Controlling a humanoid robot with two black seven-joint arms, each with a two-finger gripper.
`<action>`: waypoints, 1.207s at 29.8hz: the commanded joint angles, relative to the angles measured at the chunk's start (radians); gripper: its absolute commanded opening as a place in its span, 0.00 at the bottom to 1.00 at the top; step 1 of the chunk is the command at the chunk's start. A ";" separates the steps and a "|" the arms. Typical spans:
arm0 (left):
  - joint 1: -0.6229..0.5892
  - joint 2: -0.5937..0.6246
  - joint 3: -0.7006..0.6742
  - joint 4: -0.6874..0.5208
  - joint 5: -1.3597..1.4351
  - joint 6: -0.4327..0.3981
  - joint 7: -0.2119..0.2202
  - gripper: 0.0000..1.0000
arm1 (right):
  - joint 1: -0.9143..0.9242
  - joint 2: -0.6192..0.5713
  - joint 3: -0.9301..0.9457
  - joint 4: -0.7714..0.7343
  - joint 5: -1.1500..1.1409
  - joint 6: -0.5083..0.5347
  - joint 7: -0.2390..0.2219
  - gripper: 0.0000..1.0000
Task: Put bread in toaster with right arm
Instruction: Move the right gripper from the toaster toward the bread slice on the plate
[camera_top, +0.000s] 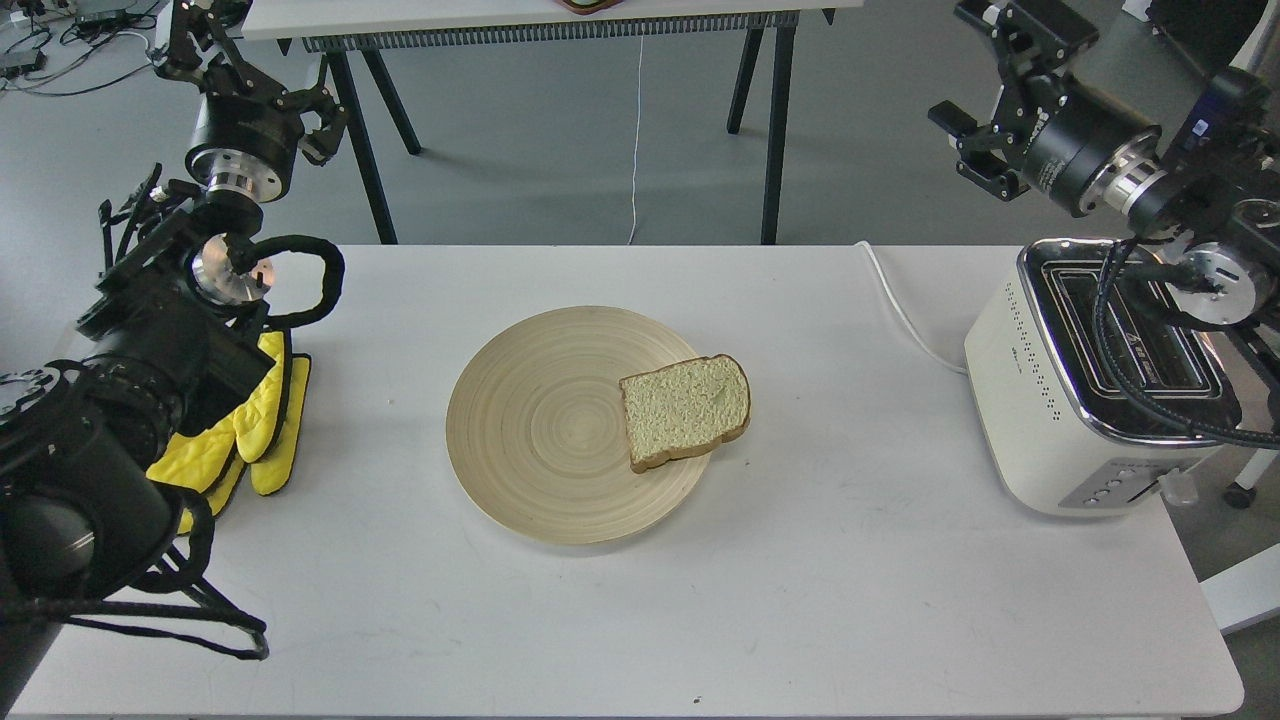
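The bread (685, 410) lies flat on the right part of a round wooden plate (540, 420) at the table's middle, its crust edge hanging over the plate's rim. The cream-white toaster (1030, 400) stands at the table's right edge, both slots showing empty. My right gripper (975, 95) is open and empty. It hangs in the air behind and above the toaster's far left corner, pointing left, far from the bread. My left gripper (250, 65) is open and empty, held high at the far left.
Yellow gloves (262, 430) lie at the table's left edge under my left arm. The toaster's white cord (900, 310) runs off the table's back edge. A second table with black legs (765, 130) stands behind.
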 joint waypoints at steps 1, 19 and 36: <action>0.000 -0.001 0.000 -0.001 0.000 0.000 0.001 1.00 | 0.001 0.007 -0.007 0.042 -0.199 -0.012 -0.034 0.98; 0.000 0.000 0.000 -0.001 0.000 0.000 0.001 1.00 | -0.042 0.358 -0.392 -0.157 -0.460 -0.179 -0.062 0.85; 0.000 -0.001 0.000 -0.001 0.000 0.000 0.001 1.00 | -0.125 0.496 -0.413 -0.278 -0.456 -0.234 -0.063 0.77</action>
